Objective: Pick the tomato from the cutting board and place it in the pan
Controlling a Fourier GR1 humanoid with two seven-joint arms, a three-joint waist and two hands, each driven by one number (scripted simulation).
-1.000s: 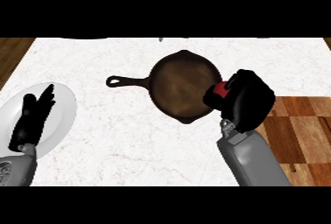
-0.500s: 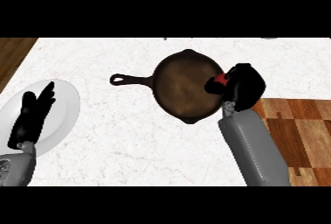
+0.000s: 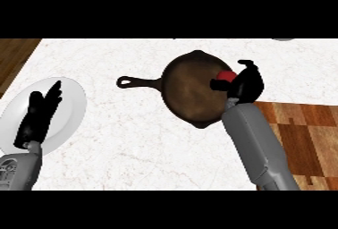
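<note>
A dark round pan [image 3: 188,87] with a handle pointing left lies on the white counter. My right hand [image 3: 244,85] hovers over the pan's right rim, its fingers opening off a red tomato [image 3: 226,75] that shows only partly between them. The wooden cutting board [image 3: 300,134] lies at the right, partly hidden by my right forearm. My left hand [image 3: 40,115] rests open over a white plate at the left, fingers up.
A white plate [image 3: 69,96] sits at the left of the counter under my left hand. Brown wood [image 3: 13,51] borders the counter at the upper left. A small grey object [image 3: 285,39] peeks in at the top right.
My right hand has carried the tomato left and up, from beside the pan's right edge to over its right rim. The left hand has stayed in place.
</note>
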